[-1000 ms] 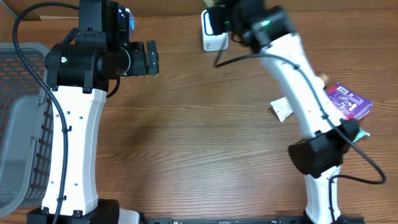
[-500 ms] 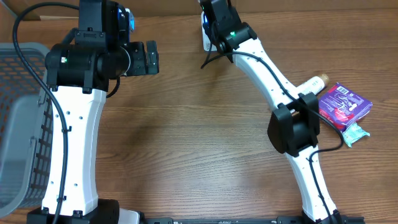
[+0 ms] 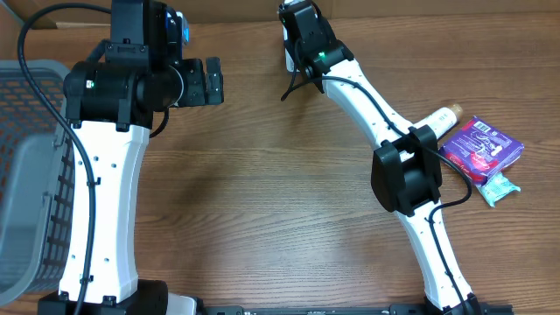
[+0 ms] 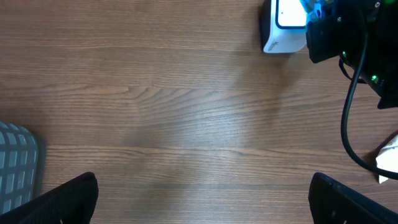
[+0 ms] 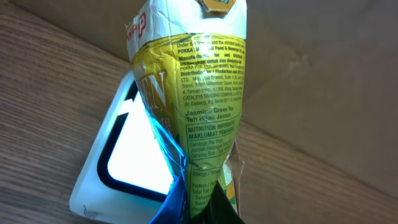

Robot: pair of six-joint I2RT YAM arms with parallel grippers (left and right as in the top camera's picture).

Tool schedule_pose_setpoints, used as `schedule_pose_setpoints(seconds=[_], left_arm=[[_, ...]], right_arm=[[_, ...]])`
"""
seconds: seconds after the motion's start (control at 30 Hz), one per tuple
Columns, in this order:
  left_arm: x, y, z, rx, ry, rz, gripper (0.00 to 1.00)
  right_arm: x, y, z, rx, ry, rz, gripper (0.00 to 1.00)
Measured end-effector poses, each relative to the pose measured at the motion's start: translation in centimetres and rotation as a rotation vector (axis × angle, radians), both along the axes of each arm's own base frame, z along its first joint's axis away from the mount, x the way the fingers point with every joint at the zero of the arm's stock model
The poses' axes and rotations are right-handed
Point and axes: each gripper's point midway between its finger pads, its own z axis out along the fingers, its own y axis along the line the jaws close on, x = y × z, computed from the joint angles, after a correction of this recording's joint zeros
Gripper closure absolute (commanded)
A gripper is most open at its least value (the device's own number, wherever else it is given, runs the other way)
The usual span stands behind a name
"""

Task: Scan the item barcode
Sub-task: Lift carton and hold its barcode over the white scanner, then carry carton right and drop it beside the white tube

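A crumpled yellow-green tea carton (image 5: 194, 93) is pinched in my right gripper (image 5: 208, 210), which is shut on its lower end. The carton stands just in front of the white scanner (image 5: 124, 163), whose window glows bright. From overhead, my right gripper (image 3: 299, 24) reaches to the far edge of the table, over the scanner (image 3: 289, 59), and the carton is hidden there. The left wrist view shows the scanner (image 4: 281, 28) at top right beside the right arm. My left gripper (image 4: 202, 200) hangs open over bare wood, holding nothing.
A grey basket (image 3: 26, 175) stands at the left edge. At the right lie a purple packet (image 3: 483, 147), a small bottle (image 3: 443, 117) and a teal packet (image 3: 500, 189). A white scrap (image 4: 389, 162) lies near the right arm.
The right arm has stretched out toward the scanner, its elbow swinging left and its wrist settling over the scanner. The left arm has not moved.
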Motion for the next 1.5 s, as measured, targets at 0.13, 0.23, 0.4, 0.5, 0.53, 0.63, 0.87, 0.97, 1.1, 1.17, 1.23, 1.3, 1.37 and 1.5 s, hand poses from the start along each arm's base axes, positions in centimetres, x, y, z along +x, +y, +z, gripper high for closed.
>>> schedule_pose_setpoints(seconds=[0.13,0.23,0.4,0.5,0.53,0.63,0.87,0.97,1.1,1.17,1.23,1.3,1.37,1.5], left_arm=[[0.0,0.0,0.0,0.0,0.0,0.0,0.01],[0.0,0.0,0.0,0.0,0.0,0.0,0.0],[0.0,0.0,0.0,0.0,0.0,0.0,0.0],[0.0,0.0,0.0,0.0,0.0,0.0,0.01],[0.0,0.0,0.0,0.0,0.0,0.0,0.01],[0.0,0.0,0.0,0.0,0.0,0.0,0.0],[0.0,0.0,0.0,0.0,0.0,0.0,0.0],[0.0,0.0,0.0,0.0,0.0,0.0,0.01],[0.0,0.0,0.0,0.0,0.0,0.0,0.0],[0.0,0.0,0.0,0.0,0.0,0.0,0.0],[0.0,0.0,0.0,0.0,0.0,0.0,0.0],[0.0,0.0,0.0,0.0,0.0,0.0,0.0],[0.0,0.0,0.0,0.0,0.0,0.0,0.0],[0.0,0.0,0.0,0.0,0.0,0.0,0.0]], right_arm=[[0.1,0.6,0.5,-0.02,-0.023,0.026,0.96],[0.0,1.0,0.5,-0.033,-0.022,0.042,0.96],[-0.6,1.3,-0.1,-0.05,0.005,0.053,0.96],[-2.0,1.2,-1.5,-0.079,0.076,0.051,0.96],[-2.5,1.2,-1.9,-0.084,0.097,0.049,0.96],[-4.0,1.8,-2.2,-0.081,0.145,0.043,0.96],[-10.2,2.0,3.7,-0.016,0.239,-0.002,0.96],[-13.4,-0.1,8.0,0.05,0.268,-0.08,0.96],[-18.8,-6.3,12.9,0.146,0.339,-0.293,0.96],[-20.2,-9.5,13.7,0.192,0.367,-0.429,0.96],[-22.0,-14.0,13.2,0.218,0.422,-0.639,0.96],[-21.8,-17.4,12.4,0.274,0.425,-0.798,0.96],[-21.2,-20.7,11.2,0.336,0.414,-0.95,0.96],[-22.6,-26.8,7.5,0.366,0.442,-1.247,0.96]])
